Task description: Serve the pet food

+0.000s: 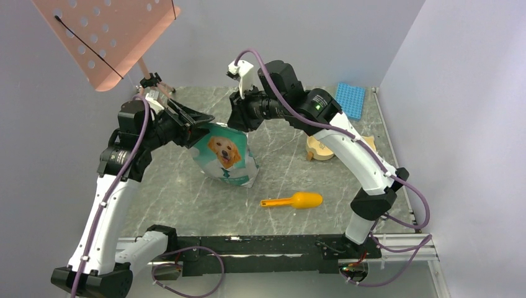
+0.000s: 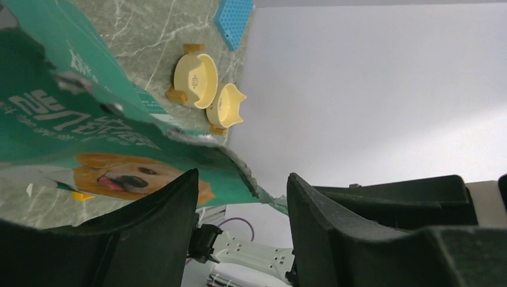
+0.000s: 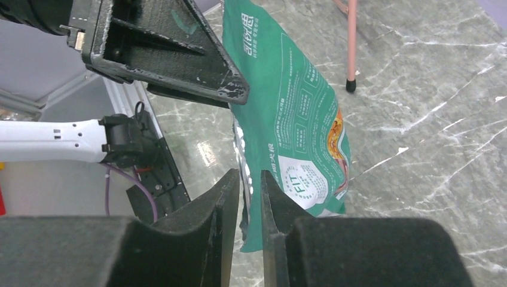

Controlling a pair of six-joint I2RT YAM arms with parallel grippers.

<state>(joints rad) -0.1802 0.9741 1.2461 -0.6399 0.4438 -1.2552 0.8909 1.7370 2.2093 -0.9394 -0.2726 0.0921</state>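
Top external: marble table (image 1: 285, 171), pale walls (image 1: 347, 37), green bag (image 1: 226, 155).

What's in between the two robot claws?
The top of the dog bag, as the top camera shows. The right claw pinches the bag's edge; the left claw is open at its other side.

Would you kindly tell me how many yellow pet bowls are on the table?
2. A round bowl and a smaller eared bowl sit side by side right of the bag, near the blue rack. The right arm partly hides them from overhead.
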